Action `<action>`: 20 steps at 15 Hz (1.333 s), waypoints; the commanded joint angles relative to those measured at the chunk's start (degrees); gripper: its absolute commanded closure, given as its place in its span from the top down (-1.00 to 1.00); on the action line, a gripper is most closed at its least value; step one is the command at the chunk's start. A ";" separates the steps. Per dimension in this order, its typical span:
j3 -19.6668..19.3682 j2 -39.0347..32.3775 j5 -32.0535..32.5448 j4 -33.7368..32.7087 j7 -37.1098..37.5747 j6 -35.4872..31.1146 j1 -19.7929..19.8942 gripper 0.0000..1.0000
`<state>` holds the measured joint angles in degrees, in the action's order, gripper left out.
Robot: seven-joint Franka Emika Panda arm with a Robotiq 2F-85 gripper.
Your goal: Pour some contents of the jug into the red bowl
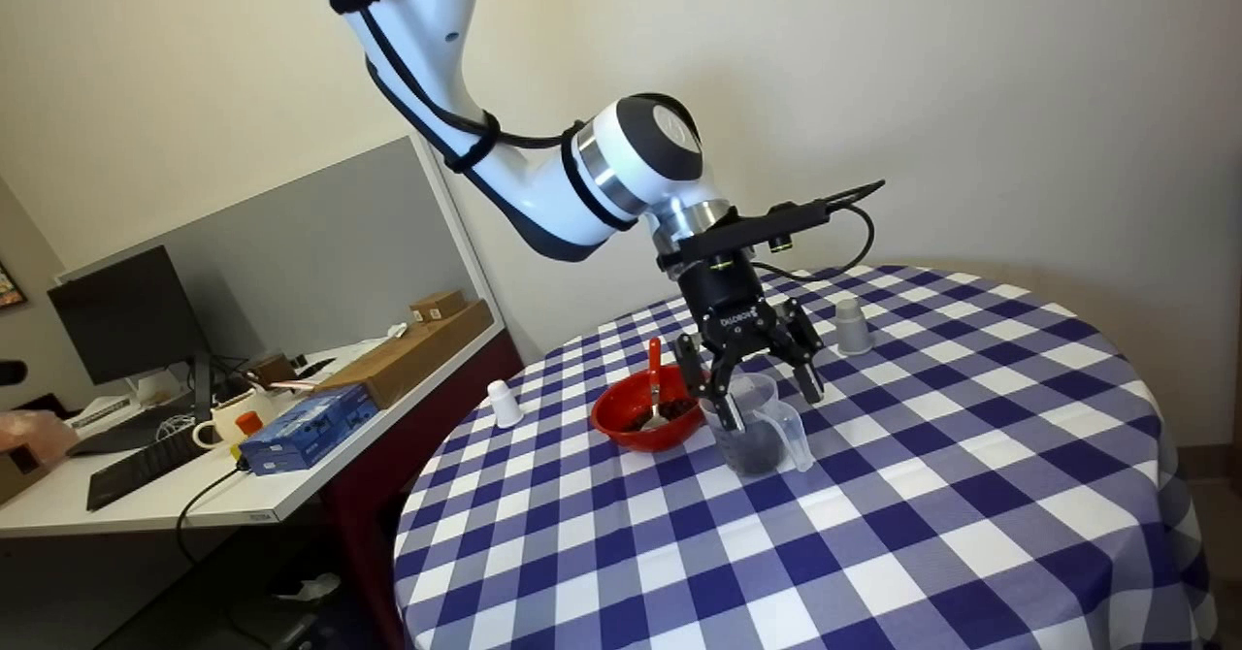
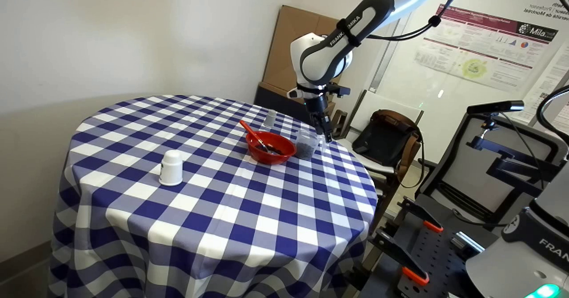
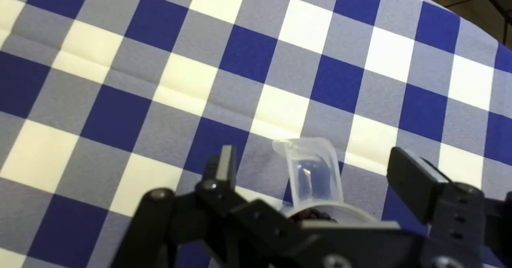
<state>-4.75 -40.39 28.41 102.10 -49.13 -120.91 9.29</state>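
1. Spreading wide, your black gripper (image 3: 312, 152) straddles the translucent handle (image 3: 316, 176) of the clear, cylindrical plastic jug (image 1: 752, 451); contact is unclear.
2. Upright, it stands just beside the round red bowl (image 2: 270, 158), near the blue-and-white checked tablecloth's (image 2: 266, 187) right edge in an exterior view.

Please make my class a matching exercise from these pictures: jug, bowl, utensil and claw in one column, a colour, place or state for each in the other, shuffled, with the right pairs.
1. jug
2. bowl
3. utensil
4. claw

A. black and open
B. red inside and out
C. see-through, partly filled
D. leaning in the bowl

Pairs: 1-C; 2-B; 3-D; 4-A
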 commanded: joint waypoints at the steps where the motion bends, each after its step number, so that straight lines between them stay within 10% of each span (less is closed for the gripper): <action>1: 0.34 -0.96 -1.10 -1.08 -0.70 -1.10 0.75 0.34; 9: 0.02 -0.22 -0.39 -0.67 -0.05 -1.28 0.34 -0.82; 20: -1.62 6.80 14.86 0.97 4.29 -0.13 -7.54 -0.75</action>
<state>-5.15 -36.76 36.78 101.79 -48.07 -121.50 5.20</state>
